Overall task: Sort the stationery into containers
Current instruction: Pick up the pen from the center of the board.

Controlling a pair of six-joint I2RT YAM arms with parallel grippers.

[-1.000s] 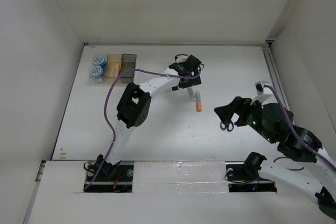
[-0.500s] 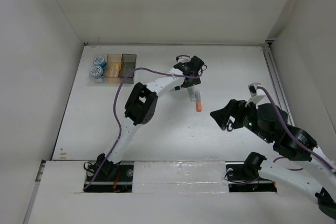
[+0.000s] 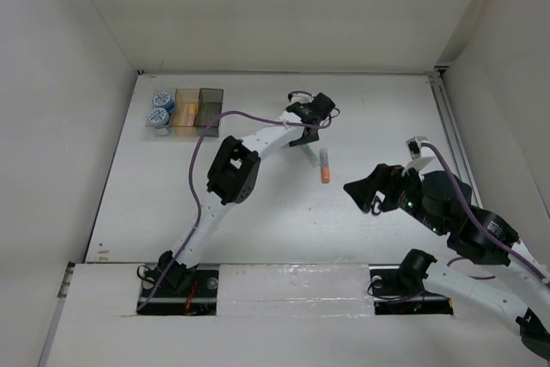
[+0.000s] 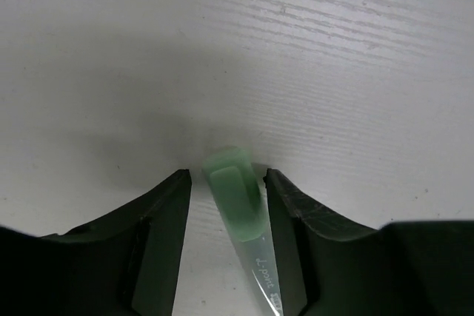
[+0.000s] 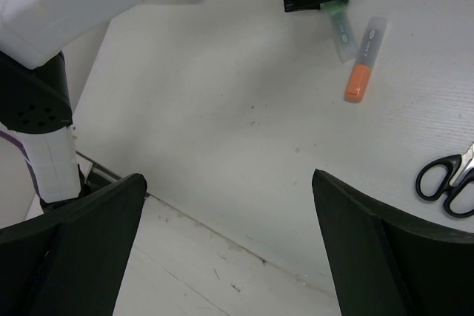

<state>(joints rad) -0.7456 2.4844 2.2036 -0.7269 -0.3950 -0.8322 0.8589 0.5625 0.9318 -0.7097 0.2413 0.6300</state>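
Observation:
A green-capped marker (image 4: 233, 190) lies on the table between the fingers of my left gripper (image 4: 226, 183). The jaws stand narrowly apart around it, the right finger against it and a gap on the left. From above, the green marker (image 3: 307, 154) lies beside an orange-capped marker (image 3: 325, 166), under the left gripper (image 3: 308, 142). Black-handled scissors (image 5: 448, 179) lie near my open, empty right gripper (image 5: 229, 183). The containers stand at the back left: a clear bin (image 3: 149, 124) holding two blue-and-white rolls (image 3: 160, 107), an amber bin (image 3: 185, 118) and a dark grey bin (image 3: 210, 102).
White walls close the table in at the left, back and right. The left arm's purple cable (image 3: 198, 161) loops over the table's left half. The right arm (image 3: 447, 208) hangs over the right front.
The left jaws have narrowed around the green marker. The right gripper has shifted a little to the left, over the scissors.

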